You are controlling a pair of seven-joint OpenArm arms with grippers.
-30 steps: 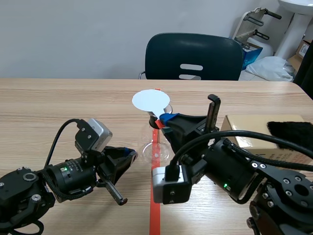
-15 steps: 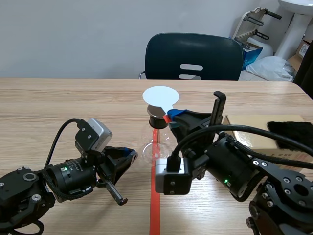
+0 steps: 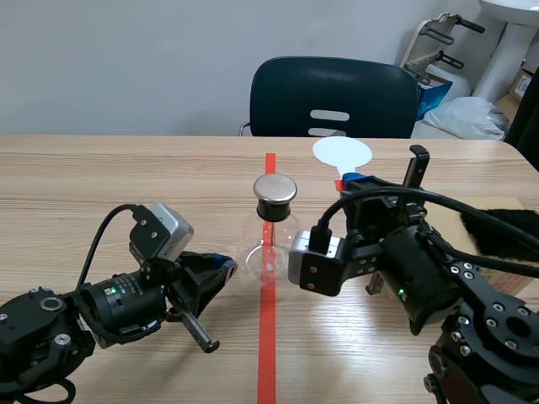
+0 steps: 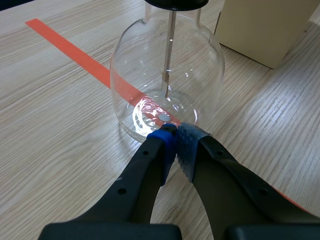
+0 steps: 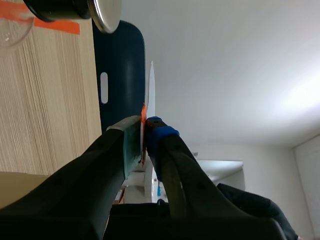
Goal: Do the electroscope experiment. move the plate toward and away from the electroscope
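R end effector point(image 3: 352, 183), clamped on plate point(image 3: 342, 152), holds it ~2 o'clock of electroscope point(image 3: 271, 231), apart; L end effector point(image 4: 176, 142), fingers together & empty, just beside its base.

Scene camera: raised, centred at the near side, facing forward across the light wooden surface point(image 3: 101, 168) toward a dark blue chair point(image 3: 337, 93). Left wrist camera: low, close on the clear glass flask with metal cap point(image 4: 167, 85), common to all three views. Right wrist camera: rolled sideways, sharing the chair.
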